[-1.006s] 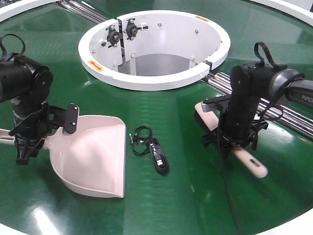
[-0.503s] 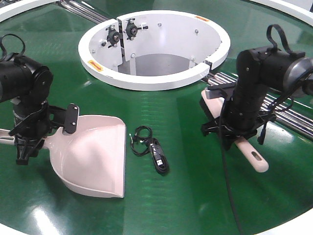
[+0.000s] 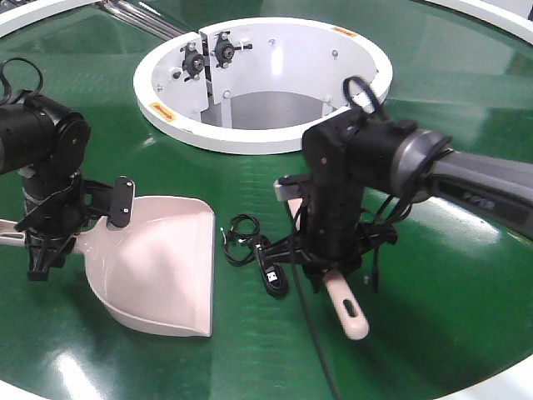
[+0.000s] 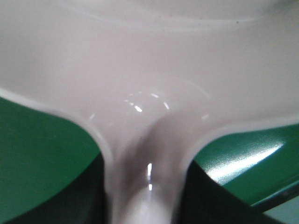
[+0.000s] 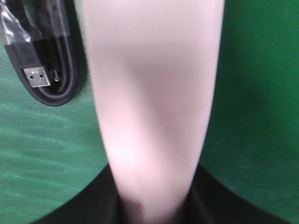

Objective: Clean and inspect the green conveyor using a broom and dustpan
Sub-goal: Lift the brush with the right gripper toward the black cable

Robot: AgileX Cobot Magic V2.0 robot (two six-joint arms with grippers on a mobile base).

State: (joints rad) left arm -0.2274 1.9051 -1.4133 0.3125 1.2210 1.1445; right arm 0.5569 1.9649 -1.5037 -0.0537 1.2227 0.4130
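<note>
The sweeping step is under way: the right jaws are pinching the long pale pinkish-beige plastic broom [image 3: 350, 310] by its handle, just beside a coiled black USB cable [image 3: 265, 265] lying on the glossy dark-green conveyor belt [image 3: 433, 317]. The left jaws are clamping the handle of the pale pinkish-beige plastic dustpan [image 3: 162, 267], its wide mouth facing the cable. Next, the broom is likely needing a low leftward push, or the loose coil may be slipping under. The white ring opening [image 3: 166, 117] is sitting well behind

Green conveyor [image 3: 433, 275]: glossy dk-green belt w/ white ring opening [image 3: 250, 137] at 12 o'clock. Dustpan [image 3: 162, 267]: pale pink-beige, on belt at 9 o'clock, mouth toward 3. Broom [image 3: 348, 307]: same colour, approx. centre, slotted handle end pointing 5 o'clock.
</note>
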